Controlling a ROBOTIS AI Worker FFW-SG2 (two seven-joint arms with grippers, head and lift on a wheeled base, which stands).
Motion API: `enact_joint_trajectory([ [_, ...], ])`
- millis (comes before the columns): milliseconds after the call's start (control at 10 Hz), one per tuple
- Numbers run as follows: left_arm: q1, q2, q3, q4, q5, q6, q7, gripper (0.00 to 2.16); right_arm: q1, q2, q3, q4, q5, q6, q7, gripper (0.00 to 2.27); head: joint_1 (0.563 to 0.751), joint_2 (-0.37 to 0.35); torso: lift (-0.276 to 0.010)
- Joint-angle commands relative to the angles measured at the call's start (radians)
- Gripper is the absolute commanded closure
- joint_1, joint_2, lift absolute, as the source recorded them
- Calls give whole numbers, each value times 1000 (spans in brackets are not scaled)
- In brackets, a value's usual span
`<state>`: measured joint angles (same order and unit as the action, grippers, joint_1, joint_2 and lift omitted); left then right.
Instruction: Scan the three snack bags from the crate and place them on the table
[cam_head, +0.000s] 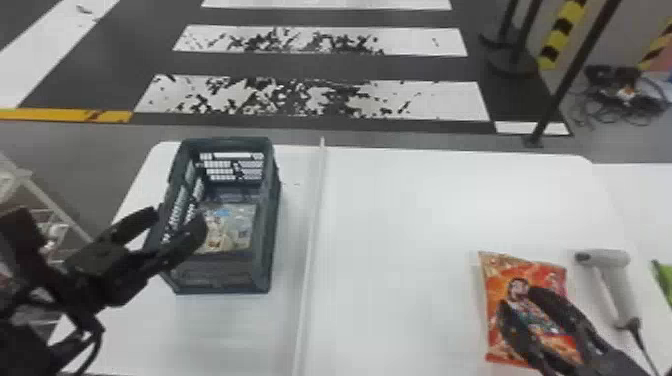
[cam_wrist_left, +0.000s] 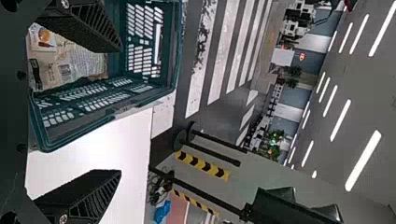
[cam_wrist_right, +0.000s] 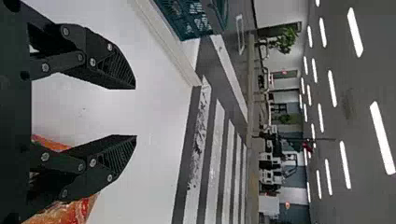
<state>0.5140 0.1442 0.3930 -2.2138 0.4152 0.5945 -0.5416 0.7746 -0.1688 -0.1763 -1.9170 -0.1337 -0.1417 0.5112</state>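
My left gripper (cam_head: 177, 222) is at the crate's left side, its fingers apart and empty; in the left wrist view the gripper (cam_wrist_left: 119, 109) has the crate (cam_wrist_left: 140, 100) beyond it. One snack bag (cam_head: 230, 230) lies inside the crate (cam_head: 272, 220), and the same bag (cam_wrist_left: 70, 63) shows its printed side in the left wrist view. An orange snack bag (cam_head: 547, 275) lies on the table at the right. Above it stands my right gripper (cam_head: 515, 295), open with nothing held; in the right wrist view the gripper (cam_wrist_right: 135, 112) has the orange bag (cam_wrist_right: 86, 210) beside one finger.
A grey handheld scanner (cam_head: 617, 290) lies on the table (cam_head: 400, 225) right of the orange bag, its cable running toward the front. Part of a green bag (cam_head: 664, 277) shows at the right edge. A raised white strip (cam_head: 312, 225) runs between crate and orange bag.
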Motion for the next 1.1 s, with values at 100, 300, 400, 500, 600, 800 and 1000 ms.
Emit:
enact_joint_trajectory([
  [100,32,0,27,3,14,-37,-5,70,40,-20,18,-14,174,-19,12,56,695,83,-36],
  [300,38,0,32,5,24,-52,-12,70,40,-61,49,35,263,-61,-53,60,695,122,-36],
  [400,38,0,37,5,28,-52,-20,70,31,-94,89,84,318,-104,-123,70,695,121,-36],
  [500,41,-2,37,5,28,-52,-26,70,5,-110,129,147,388,-147,-203,73,695,120,-36],
  [600,44,-2,37,2,28,-52,-26,70,-28,-120,158,205,419,-172,-260,76,695,123,-36],
  [800,54,-3,35,-3,28,-49,-15,70,-103,-126,224,305,511,-184,-355,76,695,133,-36],
  [1000,66,-6,29,-11,28,-49,0,70,-163,-127,258,366,568,-144,-378,76,695,154,-36],
])
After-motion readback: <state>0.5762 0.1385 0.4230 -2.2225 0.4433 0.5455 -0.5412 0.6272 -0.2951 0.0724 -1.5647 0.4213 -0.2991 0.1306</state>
